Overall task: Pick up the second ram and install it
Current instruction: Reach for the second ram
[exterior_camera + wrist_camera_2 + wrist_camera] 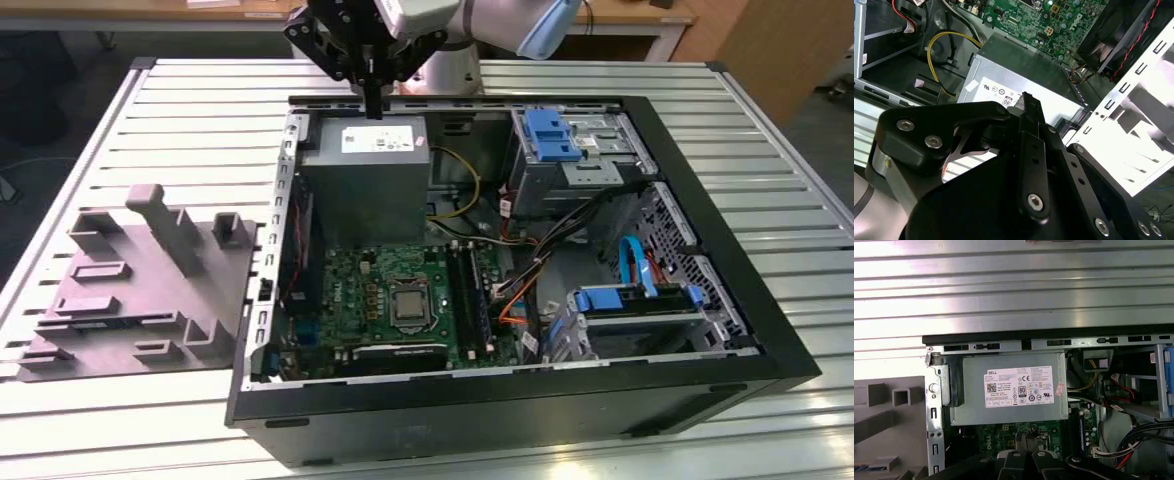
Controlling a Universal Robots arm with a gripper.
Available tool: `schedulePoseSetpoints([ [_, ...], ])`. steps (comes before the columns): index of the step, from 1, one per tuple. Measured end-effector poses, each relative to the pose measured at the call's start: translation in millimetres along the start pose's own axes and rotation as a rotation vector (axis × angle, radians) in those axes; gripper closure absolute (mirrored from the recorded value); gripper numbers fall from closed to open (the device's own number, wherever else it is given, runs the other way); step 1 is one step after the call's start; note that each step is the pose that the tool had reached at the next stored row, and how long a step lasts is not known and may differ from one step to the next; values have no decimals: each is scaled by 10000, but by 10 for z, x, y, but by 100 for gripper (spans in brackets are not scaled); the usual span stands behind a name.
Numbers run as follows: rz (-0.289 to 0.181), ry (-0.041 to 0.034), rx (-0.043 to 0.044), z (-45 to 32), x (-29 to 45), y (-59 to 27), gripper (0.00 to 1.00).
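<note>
My gripper (pixel 372 104) hangs over the back edge of the open computer case (pixel 694 300), above the grey power supply (pixel 363 150). Its black fingers (pixel 1030 107) are pressed together with nothing between them, and their tips also appear in the first wrist view (pixel 1023 441). A dark blue strip (pixel 865 468), which looks like the second ram, lies in a groove of the grey fixture (pixel 134 290), at the exterior view's left of the case and well away from the gripper. The green motherboard (pixel 400 290) has its black slot rails (pixel 465 285) beside the processor socket.
The case lies on its side on a slatted metal table (pixel 200 100). Blue drive bays (pixel 550 135) and bundled cables (pixel 534 270) fill the case's side at the exterior view's right. A black fan (pixel 1114 35) sits by the case wall. The arm's base (pixel 447 60) stands behind the case.
</note>
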State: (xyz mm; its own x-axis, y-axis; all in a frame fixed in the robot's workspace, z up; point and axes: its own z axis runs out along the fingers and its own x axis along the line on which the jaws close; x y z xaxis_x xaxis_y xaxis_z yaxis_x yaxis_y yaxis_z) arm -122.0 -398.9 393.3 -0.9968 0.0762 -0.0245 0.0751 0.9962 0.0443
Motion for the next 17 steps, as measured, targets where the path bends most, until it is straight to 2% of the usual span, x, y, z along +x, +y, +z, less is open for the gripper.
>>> schedulePoseSetpoints([
  [7, 0, 0, 0, -1, 30, -2, 90],
  [17, -1, -5, -1, -6, 207, -16, 90],
])
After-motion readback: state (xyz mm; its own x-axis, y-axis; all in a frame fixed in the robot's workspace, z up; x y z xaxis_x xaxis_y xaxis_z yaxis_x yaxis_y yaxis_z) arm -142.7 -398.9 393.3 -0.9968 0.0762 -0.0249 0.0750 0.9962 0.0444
